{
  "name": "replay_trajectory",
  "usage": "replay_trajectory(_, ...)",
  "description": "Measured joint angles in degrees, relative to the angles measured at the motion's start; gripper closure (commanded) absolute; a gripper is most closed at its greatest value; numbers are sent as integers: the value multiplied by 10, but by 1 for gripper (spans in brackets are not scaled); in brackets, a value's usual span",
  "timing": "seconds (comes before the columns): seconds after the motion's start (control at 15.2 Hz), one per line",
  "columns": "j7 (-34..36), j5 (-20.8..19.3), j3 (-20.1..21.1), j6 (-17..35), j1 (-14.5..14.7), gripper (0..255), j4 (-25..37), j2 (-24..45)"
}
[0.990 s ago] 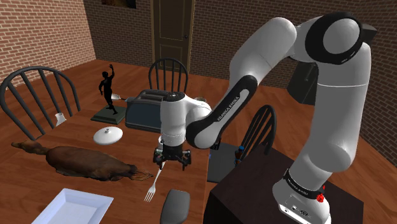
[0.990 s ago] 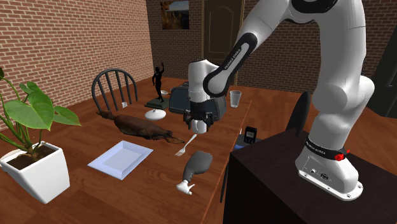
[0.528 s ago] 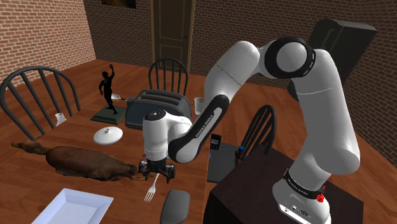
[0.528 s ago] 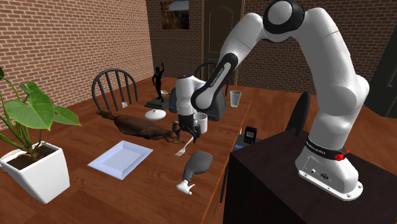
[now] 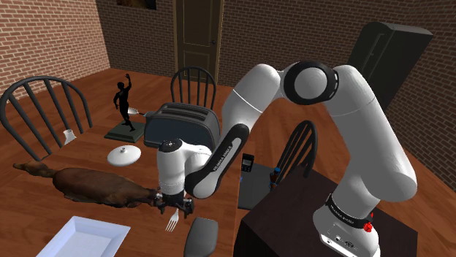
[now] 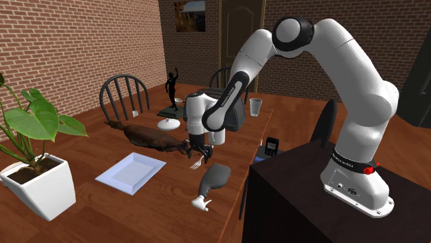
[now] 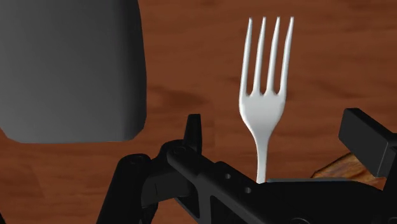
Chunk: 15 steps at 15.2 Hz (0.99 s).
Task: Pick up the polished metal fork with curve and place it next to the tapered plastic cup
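- Arm (image 5: pixel 321 87): over the last second it has folded forward and down. The hand, which hung up by the toaster, now sits low over the table. You can treat the descent as done, by my reading.
- Table (image 6: pixel 176 193): wood, and crowded at this end.
- Brown animal figure (image 6: pixel 148 137): lies at ten o'clock from the fork in the second exterior view. Its near end is just beside the hand, so mind it when you lift.
- Toaster (image 5: pixel 179 124): dark, at twelve o'clock from the hand in the shoulder view. You are just in front of it now.
- Grey object (image 6: pixel 213 181): at five o'clock from the fork in the second exterior view, near it but apart.
- Gripper (image 5: pixel 175 206): the fingers stand apart on either side of the fork's handle. In the wrist view neither touches it, so nothing is held yet.
- Cup (image 6: pixel 256 106): pale and tapered, between one and two o'clock from the fork in the second exterior view. It is well apart, past the toaster's end, and that is your drop zone.
- Fork (image 7: pixel 264 83): pale, flat on the wood, and in the same spot as a second ago. Its tines point away from the hand and its handle runs back between the fingers. My call is to close next, then raise. The handle is thin and lies low, so I judge it could slip.
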Motion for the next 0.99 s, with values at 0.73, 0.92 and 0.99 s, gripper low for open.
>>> replay_trajectory(0.73, 5, -7, -8, 12, 7, 255, 6, 13)
replay_trajectory(0.92, 5, -7, -8, 11, 7, 255, 6, 12)
replay_trajectory(0.99, 6, -7, -7, 12, 7, 255, 6, 11)
